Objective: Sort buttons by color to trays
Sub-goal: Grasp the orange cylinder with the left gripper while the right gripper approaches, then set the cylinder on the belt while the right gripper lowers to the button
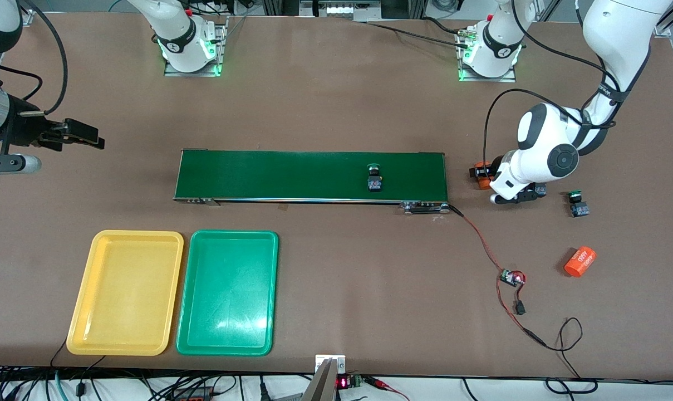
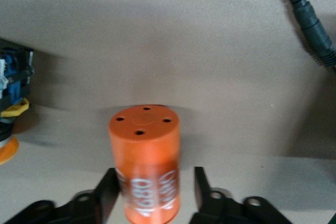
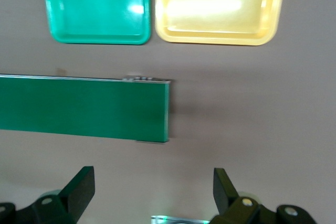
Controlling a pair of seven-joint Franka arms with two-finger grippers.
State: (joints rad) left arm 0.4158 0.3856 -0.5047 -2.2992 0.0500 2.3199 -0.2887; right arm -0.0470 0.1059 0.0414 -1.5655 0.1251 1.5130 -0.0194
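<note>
Left wrist view: left end effector (image 2: 154, 192) straddles orange cylinder (image 2: 145, 161).

One button (image 1: 374, 179) sits on the conveyor belt (image 1: 291, 175). Two trays (image 1: 126, 292) lie side by side, nearer the front camera than the belt.

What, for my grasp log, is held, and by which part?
Nothing yet. The left end effector straddles the printed end of the orange plastic cylinder, a gap showing; the right end effector waits open over the table.
</note>
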